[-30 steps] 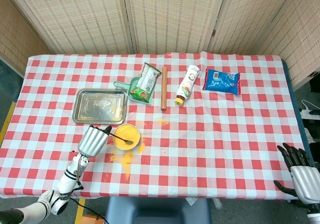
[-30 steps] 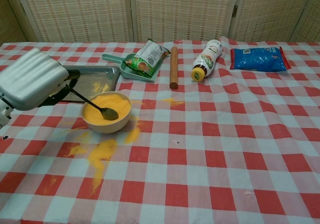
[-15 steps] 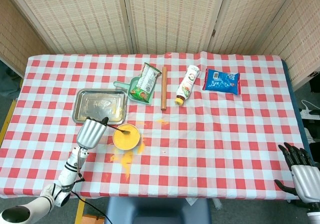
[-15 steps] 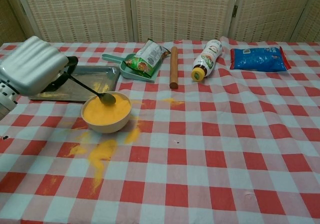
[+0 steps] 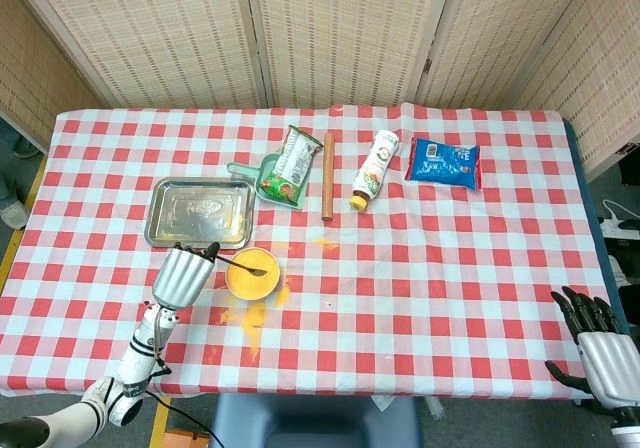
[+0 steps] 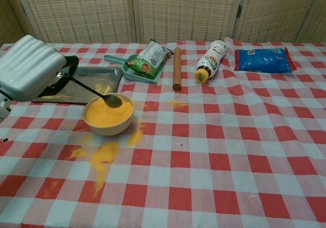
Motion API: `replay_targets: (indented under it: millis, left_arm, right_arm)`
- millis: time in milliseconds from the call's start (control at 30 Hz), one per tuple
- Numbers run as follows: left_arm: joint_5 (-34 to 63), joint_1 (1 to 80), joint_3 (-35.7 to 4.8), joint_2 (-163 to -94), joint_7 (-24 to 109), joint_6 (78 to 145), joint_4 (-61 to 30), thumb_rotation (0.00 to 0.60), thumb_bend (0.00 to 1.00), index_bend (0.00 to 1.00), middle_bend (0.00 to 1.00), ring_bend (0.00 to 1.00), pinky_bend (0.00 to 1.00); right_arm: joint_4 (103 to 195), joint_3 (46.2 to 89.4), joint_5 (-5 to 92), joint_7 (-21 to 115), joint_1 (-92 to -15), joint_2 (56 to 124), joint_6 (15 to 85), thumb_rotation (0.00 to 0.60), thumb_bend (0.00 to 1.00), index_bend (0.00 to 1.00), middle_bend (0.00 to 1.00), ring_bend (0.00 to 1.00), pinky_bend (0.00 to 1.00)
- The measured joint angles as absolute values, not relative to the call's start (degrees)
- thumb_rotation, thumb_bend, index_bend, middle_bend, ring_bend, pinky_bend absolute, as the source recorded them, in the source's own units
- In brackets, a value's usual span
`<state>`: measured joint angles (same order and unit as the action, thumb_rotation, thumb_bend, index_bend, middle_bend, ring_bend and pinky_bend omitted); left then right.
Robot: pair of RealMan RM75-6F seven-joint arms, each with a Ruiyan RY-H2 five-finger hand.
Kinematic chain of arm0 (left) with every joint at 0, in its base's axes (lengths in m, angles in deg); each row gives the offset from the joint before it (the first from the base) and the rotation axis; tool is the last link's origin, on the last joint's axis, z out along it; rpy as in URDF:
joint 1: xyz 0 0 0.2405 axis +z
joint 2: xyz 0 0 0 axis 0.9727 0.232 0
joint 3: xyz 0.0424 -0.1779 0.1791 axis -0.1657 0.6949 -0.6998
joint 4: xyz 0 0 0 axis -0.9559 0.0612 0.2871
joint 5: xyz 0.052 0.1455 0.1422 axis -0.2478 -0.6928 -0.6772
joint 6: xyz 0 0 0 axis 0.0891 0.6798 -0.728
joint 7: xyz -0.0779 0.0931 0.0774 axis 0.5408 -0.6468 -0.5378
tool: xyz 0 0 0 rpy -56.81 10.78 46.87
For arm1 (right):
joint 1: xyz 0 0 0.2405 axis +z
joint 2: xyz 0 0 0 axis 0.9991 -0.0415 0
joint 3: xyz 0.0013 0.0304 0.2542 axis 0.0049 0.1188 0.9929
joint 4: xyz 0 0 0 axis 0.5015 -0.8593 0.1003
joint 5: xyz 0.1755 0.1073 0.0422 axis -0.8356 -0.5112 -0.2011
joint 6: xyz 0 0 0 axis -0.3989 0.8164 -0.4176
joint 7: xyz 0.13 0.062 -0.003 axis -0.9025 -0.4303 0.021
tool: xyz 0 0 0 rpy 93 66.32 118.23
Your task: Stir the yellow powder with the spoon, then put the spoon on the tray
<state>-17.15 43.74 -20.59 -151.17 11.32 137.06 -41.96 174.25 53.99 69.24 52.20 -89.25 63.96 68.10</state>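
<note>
The left robot hand (image 6: 31, 74) pinches the spoon (image 6: 97, 93) by its handle, the spoon's head over the far side of the bowl of yellow powder (image 6: 108, 114) (seemingly just above the surface). The tray (image 5: 199, 212) lies just behind the bowl. At the table's (image 5: 480, 268) near right corner, the right robot hand (image 5: 603, 348) hovers, fingers spread.

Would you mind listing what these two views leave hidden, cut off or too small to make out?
- Left robot hand: its fingers around the dark metal spoon are mostly covered by its own grey back in both views.
- Right robot hand: absent from the chest view, cut by the head view's bottom edge.
- Blue snack packet and white sauce bottle: label print too small to read.
</note>
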Motion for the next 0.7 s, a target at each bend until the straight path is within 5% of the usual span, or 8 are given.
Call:
replay_targets:
  millis: [700]
  left_arm:
    - [-16.5, 43.6, -19.4, -155.2, 9.8, 133.4, -50.6, 0.600, 0.65, 0.98, 1.00, 1.00, 1.00]
  right_arm:
    - [174.0, 54.3, 68.3, 51.9, -89.3, 63.8, 68.0, 0.600, 0.12, 0.00, 0.00, 0.00, 0.00]
